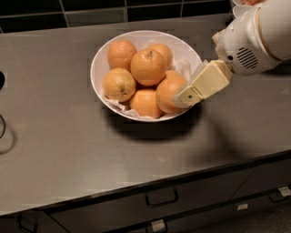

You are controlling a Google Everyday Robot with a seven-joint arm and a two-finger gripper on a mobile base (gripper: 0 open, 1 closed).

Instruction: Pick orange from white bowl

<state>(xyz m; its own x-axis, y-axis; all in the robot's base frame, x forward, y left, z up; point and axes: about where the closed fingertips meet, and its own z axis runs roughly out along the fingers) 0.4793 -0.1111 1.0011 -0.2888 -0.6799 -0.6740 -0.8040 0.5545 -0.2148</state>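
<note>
The white bowl (102,57) sits at the back middle of the grey counter, lined with crumpled white paper and piled with several oranges. The orange (167,93), large and plain deep orange, lies at the bowl's front right. An orange with a dark stem dimple (148,67) tops the pile. A paler one with a dark speck (119,84) lies at the left. My gripper (184,98), cream-coloured, reaches in from the right over the bowl's rim. Its tip hovers above the right side of the orange and hides part of it.
The white arm housing (257,38) fills the upper right. A smaller white bowl (237,8) peeks out behind it. The counter's front edge runs above drawers with dark handles (161,199). Dark tiles line the back wall. A dark object (1,79) sits at the left edge.
</note>
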